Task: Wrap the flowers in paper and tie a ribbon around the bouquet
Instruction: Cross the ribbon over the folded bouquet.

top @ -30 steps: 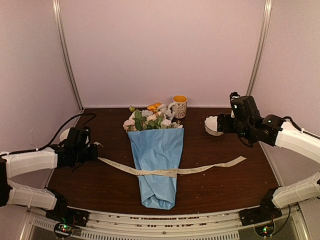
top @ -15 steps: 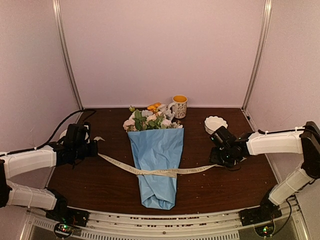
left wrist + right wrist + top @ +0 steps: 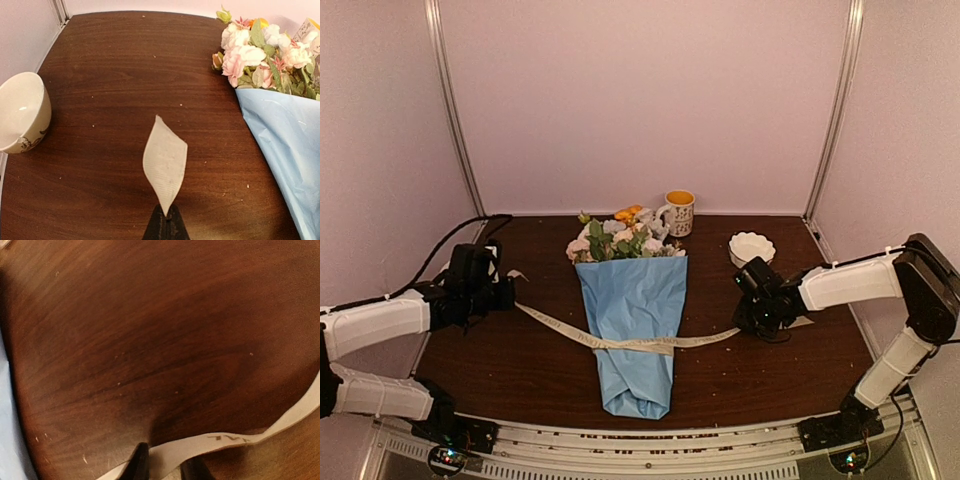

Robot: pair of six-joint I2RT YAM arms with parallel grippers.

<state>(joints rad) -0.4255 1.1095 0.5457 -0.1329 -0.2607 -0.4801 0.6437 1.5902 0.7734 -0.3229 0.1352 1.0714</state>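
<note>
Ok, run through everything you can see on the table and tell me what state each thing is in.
flowers: wrapped, blooms sticking out of the cone's top.
paper: rolled into a cone, lying flat.
ribbon: draped across the cone, untied.
mug: upright.
white bowl: upright.
cream bowl: upright.
left gripper: shut on the ribbon's end.
right gripper: closing, fingers astride the ribbon.

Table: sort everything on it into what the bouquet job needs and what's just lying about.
Job: flowers, blue paper wrapped round them, ribbon lying across it.
Lying about: mug, white dish, cream bowl at the left edge.
</note>
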